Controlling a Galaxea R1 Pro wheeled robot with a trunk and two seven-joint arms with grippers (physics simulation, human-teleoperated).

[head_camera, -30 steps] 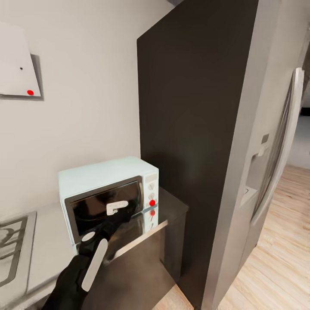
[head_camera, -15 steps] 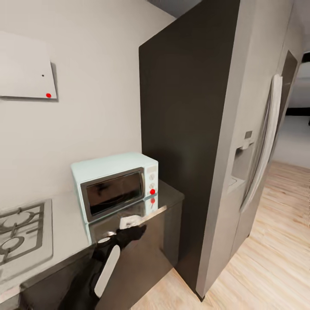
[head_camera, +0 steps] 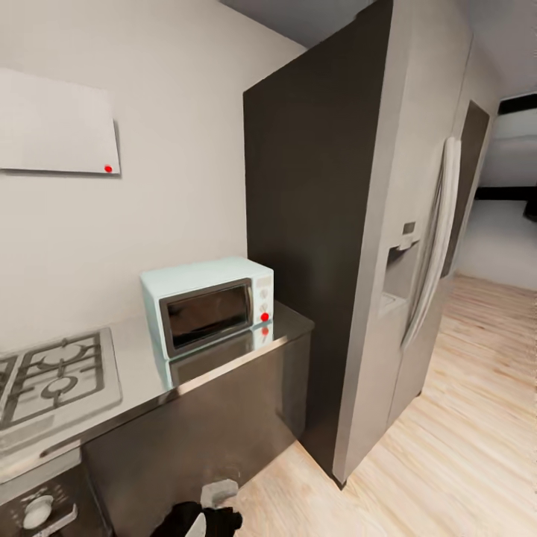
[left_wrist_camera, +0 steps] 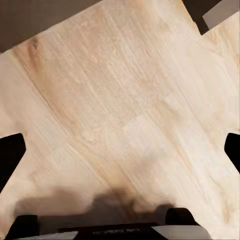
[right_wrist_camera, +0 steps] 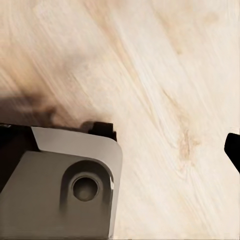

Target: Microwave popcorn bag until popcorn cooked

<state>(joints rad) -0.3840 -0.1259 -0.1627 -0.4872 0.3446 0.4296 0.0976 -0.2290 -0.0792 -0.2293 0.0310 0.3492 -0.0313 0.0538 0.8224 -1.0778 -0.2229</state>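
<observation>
Grey walls and a light wood floor [head_camera: 477, 440] frame a glossy steel bench [head_camera: 142, 365], where the mint-blue microwave [head_camera: 209, 304] sits shut near the bench's right end, a gas hob [head_camera: 52, 377] at its 9 o'clock and a tall fridge [head_camera: 388, 246] at its 3. At 6 o'clock the left tool [head_camera: 218, 498] hangs low over bare floor, its fingers [left_wrist_camera: 11, 155] spread wide; whether the right tool is spread I cannot tell.

one microwave [head_camera: 212, 305], one countertop [head_camera: 142, 365], one stove [head_camera: 52, 377], one fridge [head_camera: 403, 246].
</observation>
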